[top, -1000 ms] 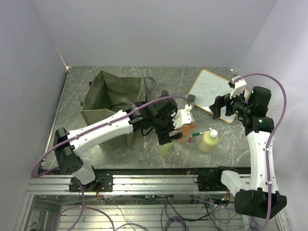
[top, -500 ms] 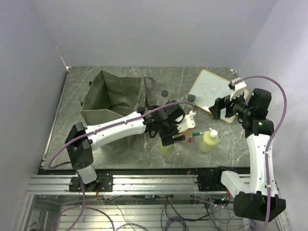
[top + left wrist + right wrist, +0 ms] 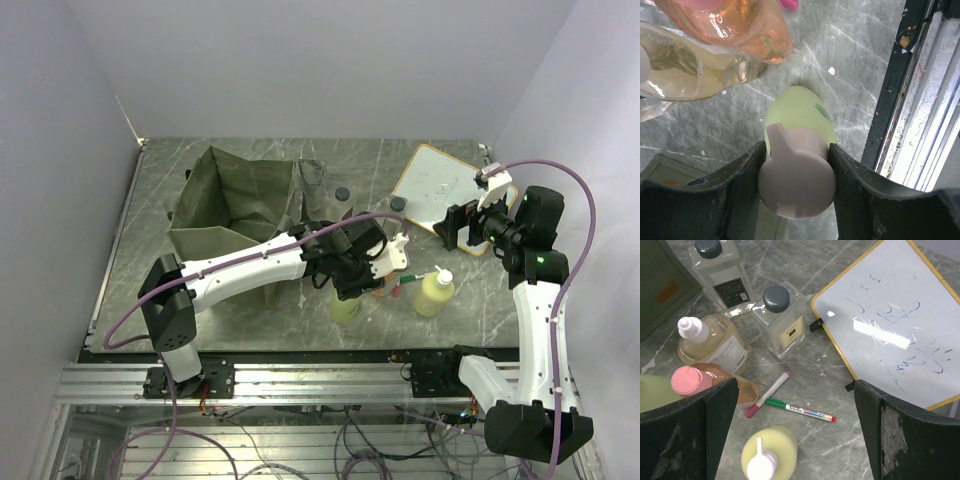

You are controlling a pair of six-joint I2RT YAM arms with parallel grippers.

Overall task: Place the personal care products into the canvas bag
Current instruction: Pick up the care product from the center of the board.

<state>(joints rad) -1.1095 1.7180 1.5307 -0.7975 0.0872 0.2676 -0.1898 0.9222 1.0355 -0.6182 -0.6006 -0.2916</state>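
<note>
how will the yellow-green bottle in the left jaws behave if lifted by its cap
The pale yellow-green plastic bottle is pinched only at its smooth, rounded beige cap, so it may slip or swing. Its glossy body looks rigid, not floppy. Standing upright, it could tip if nudged.

Table (image 3: 150,220): grey-green marbled slab, metal rail along the near edge
Whiteboard (image 3: 890,325): lies flat at the far right, yellow rim, faint blue scribbles
First clear bottle (image 3: 781,322): dark cap, just left of the whiteboard
Second clear bottle (image 3: 717,270): dark cap, further left of the whiteboard
Amber bottle (image 3: 710,347): white cap, left of and nearer than the whiteboard
Orange bottle (image 3: 715,385): pink cap, touching the amber bottle
Red pen (image 3: 767,395), green pen (image 3: 800,410): flat, ends close together, in front of the whiteboard
Pump bottle (image 3: 767,452): pale yellow-green, in front of the whiteboard, near the pens
Beige-capped bottle (image 3: 800,115): yellow-green, upright, near the rail, well left of the whiteboard
Canvas bag (image 3: 235,205): olive, open-topped, far left of the whiteboard
</note>
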